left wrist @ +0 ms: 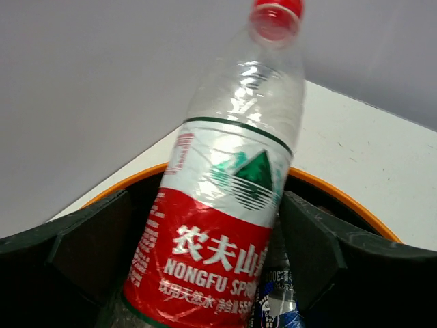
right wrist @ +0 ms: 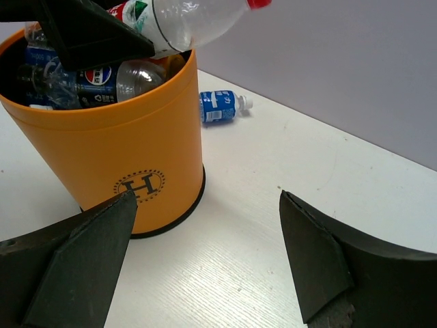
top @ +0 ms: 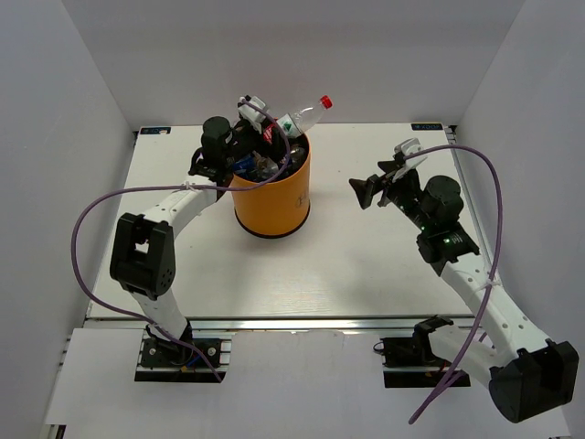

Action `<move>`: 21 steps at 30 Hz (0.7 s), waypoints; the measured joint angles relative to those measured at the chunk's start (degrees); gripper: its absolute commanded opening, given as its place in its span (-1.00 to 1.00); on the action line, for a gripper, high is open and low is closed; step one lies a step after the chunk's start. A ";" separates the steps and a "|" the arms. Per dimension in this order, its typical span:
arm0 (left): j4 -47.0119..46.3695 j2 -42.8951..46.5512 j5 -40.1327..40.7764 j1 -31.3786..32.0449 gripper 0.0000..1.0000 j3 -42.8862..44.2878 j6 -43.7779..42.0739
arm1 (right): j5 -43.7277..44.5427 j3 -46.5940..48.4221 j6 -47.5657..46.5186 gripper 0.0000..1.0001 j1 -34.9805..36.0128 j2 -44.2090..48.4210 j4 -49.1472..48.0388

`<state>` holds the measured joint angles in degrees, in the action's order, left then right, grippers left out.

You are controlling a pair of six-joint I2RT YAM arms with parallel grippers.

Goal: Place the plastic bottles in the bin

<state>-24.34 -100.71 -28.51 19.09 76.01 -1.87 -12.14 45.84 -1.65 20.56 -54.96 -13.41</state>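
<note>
The orange bin (top: 274,201) stands mid-table, filled to the top with plastic bottles. My left gripper (top: 262,144) hangs over its mouth with its jaws wide open. Between its fingers (left wrist: 89,246) lies a clear bottle with a red label and red cap (left wrist: 218,225), cap pointing up and out past the orange rim (left wrist: 341,198). The same bottle (top: 306,114) sticks out over the far rim. A blue-labelled bottle (left wrist: 273,307) lies under it. My right gripper (top: 375,183) is open and empty right of the bin (right wrist: 123,150). A small blue-labelled bottle (right wrist: 222,107) lies on the table behind the bin.
White walls close in the table at the back and both sides. Purple cables loop from both arms. The bin carries a round "H" emblem (right wrist: 140,186) facing my right gripper (right wrist: 208,260).
</note>
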 measured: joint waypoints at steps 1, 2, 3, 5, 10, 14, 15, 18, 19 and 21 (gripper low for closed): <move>0.11 0.04 -0.02 0.02 0.95 0.00 -0.04 | -0.04 0.00 0.00 0.79 -0.04 -0.35 -0.02; 0.20 0.07 -0.07 0.02 0.88 0.00 -0.04 | -0.09 0.00 0.02 0.79 -0.04 -0.61 -0.04; 0.26 0.07 -0.07 0.02 0.71 0.00 -0.07 | -0.17 0.00 0.02 0.79 -0.09 -0.81 -0.07; 0.37 0.09 -0.17 0.02 0.41 0.00 -0.09 | -0.31 0.00 0.04 0.79 -0.17 -1.09 -0.11; 0.11 0.52 -0.50 -0.15 0.51 -0.26 -0.72 | -0.81 0.35 0.33 0.79 -0.24 -2.40 -0.55; 0.20 0.52 -0.83 -0.15 0.79 -0.35 -0.70 | -3.48 1.68 1.73 0.79 -0.26 -5.29 -2.43; 0.26 0.52 -0.94 -0.15 0.93 -0.33 -0.63 | -4.22 2.36 2.10 0.79 -0.26 -6.32 -3.04; 0.39 0.52 -1.16 -0.15 0.96 -0.33 -0.50 | -6.38 5.16 3.06 0.79 -0.24 -9.40 -3.76; 0.42 0.52 -1.20 -0.15 0.96 -0.31 -0.50 | -7.15 5.95 3.21 0.79 -0.26 -10.19 -4.09; 0.57 0.52 -1.36 -0.15 0.96 -0.28 -0.57 | -8.35 6.93 3.52 0.79 -0.26 -11.08 -4.81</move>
<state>-23.77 -100.18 -29.87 18.94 75.72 -2.44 -20.49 52.77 1.87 20.29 -66.04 -18.22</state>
